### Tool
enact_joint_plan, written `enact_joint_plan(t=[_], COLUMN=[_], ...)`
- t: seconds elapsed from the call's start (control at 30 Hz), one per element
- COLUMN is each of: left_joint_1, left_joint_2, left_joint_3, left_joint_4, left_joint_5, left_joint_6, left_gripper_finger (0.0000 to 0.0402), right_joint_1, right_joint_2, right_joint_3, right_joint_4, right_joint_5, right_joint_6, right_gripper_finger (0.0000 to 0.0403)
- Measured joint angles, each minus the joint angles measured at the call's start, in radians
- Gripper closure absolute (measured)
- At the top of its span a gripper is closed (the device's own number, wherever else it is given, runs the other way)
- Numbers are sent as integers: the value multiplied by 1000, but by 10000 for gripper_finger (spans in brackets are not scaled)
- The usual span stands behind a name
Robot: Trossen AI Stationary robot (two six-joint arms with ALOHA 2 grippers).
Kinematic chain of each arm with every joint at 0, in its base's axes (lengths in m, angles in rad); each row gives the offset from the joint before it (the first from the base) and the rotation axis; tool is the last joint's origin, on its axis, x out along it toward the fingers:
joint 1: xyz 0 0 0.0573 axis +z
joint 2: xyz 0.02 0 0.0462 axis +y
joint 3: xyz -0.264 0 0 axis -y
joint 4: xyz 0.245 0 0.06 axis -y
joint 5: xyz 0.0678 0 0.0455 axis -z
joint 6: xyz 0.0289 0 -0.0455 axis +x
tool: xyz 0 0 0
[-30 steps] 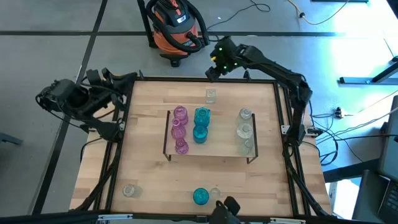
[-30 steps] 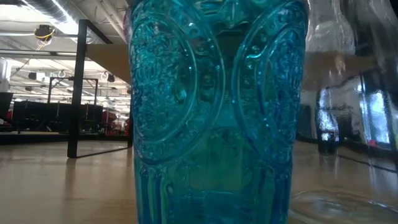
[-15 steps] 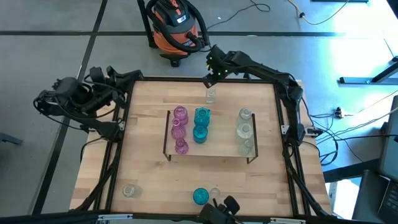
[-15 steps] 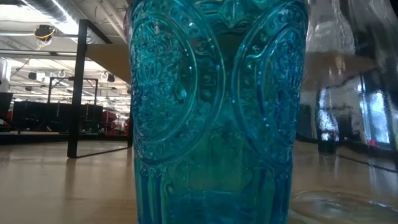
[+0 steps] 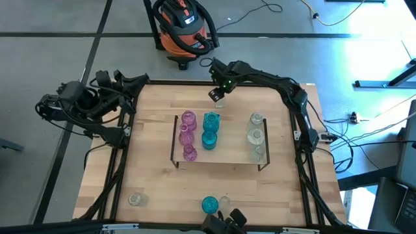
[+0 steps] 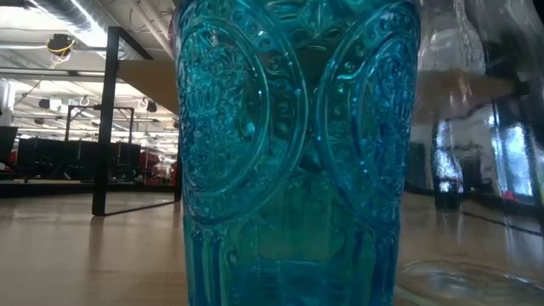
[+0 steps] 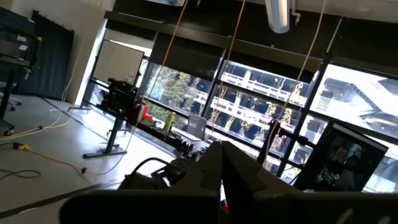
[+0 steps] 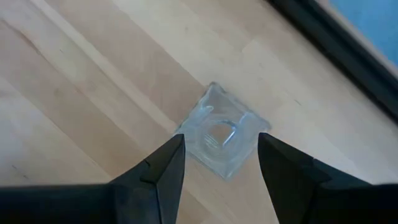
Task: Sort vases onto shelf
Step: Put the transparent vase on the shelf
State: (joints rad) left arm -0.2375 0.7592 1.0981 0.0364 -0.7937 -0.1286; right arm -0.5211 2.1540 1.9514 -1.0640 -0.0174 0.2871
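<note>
At the bench's (image 5: 156, 188) near edge, a teal vase (image 5: 209, 205) stands upright, neck up. Mid-bench, the shelf (image 5: 221, 159) carries pink, teal and clear vases, all upright. At the far edge, the right end effector (image 8: 217, 163) hangs fingers apart over a clear vase (image 8: 219, 135), seen mouth-up, axis vertical. Left end effector (image 5: 140, 81) closed, off the bench's left side.

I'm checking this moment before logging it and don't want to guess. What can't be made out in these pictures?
- Low view: a teal vase right at the lens hides most of the shelf and both arms.
- Left wrist view: looks out into the room; no table or vases show.
- High view: the right gripper covers part of the clear square vase; contact can't be judged.
- High view: vase patterns are too small to read.
</note>
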Motion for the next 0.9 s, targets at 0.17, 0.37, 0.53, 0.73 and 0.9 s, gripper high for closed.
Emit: enact_joint_plan(t=[0.17, 0.37, 0.53, 0.73, 0.9], left_joint_1=[0, 0, 0, 0, 0], left_joint_2=[0, 0, 0, 0, 0], left_joint_3=[0, 0, 0, 0, 0], left_joint_4=[0, -2, -21, -47, -54], left_joint_5=[0, 0, 0, 0, 0], left_joint_6=[0, 0, 0, 0, 0], left_gripper_finger=[401, 401, 401, 401, 401], right_joint_1=[13, 18, 18, 18, 18], right_joint_2=[35, 51, 50, 46, 26], right_joint_3=[0, 0, 0, 2, -2], right_joint_4=[-1, 12, 18, -13, -73], right_joint_5=[8, 34, 31, -21, -26], right_joint_6=[0, -3, -20, -57, -63], right_gripper_finger=[214, 227, 305, 346, 346])
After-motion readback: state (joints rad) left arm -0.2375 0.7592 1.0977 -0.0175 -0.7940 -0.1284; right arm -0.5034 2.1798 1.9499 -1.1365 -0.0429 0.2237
